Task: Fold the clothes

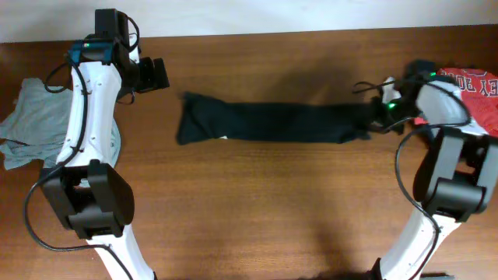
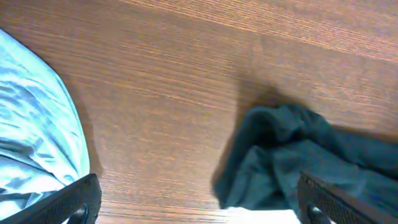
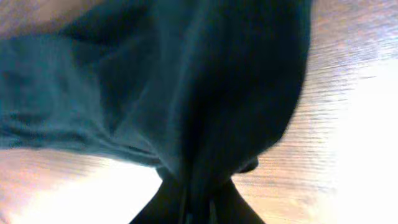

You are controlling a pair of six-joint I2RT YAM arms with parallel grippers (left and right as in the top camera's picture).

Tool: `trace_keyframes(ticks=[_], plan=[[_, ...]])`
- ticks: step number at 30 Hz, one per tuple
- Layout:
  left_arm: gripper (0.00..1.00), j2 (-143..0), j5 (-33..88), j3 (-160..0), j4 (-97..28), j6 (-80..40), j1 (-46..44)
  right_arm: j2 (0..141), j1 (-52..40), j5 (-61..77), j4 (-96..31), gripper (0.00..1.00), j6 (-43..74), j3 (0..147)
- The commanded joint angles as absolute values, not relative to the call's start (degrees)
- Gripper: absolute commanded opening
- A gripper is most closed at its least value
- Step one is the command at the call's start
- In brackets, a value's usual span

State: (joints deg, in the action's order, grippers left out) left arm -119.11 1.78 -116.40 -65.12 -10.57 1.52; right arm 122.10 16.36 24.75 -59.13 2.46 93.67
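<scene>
Black T-shirt (image 1: 272, 122) pulled into a long rumpled band across the middle of the table (image 1: 257, 202).

Only the overhead view takes in the whole band, plus a pale grey-blue shirt (image 1: 31, 117) at the left edge and a red shirt (image 1: 475, 89) partly hidden behind the right arm. The right wrist view is mostly blurred dark cloth. The right gripper (image 1: 379, 117) is pinched tight on the T-shirt's right end. The left gripper (image 1: 152, 74) hangs near the left end, jaws wide, holding nothing.

arms (image 1: 80, 117): white links, black joints | cables (image 1: 28, 211): black | left hand (image 1: 154, 74): black fingers (image 2: 68, 202)
</scene>
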Motion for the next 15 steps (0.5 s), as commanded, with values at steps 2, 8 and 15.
trace_keyframes(ticks=[2, 8, 15], plan=[[0.99, -117.5, 2.6, -117.3, -65.2, -11.1, 1.5, 122.4, 14.3, 25.5, -63.5, 0.04, -2.9, 98.9], [0.99, -117.5, 2.6, -117.3, -65.1, -11.0, 1.5, 122.4, 7.6, 24.8, -66.7, 0.04, -3.3, 102.2], [0.99, -117.5, 2.6, -117.3, -65.1, -11.0, 1.5, 122.4, -3.8, 15.4, -66.3, 0.04, -3.2, 102.3]])
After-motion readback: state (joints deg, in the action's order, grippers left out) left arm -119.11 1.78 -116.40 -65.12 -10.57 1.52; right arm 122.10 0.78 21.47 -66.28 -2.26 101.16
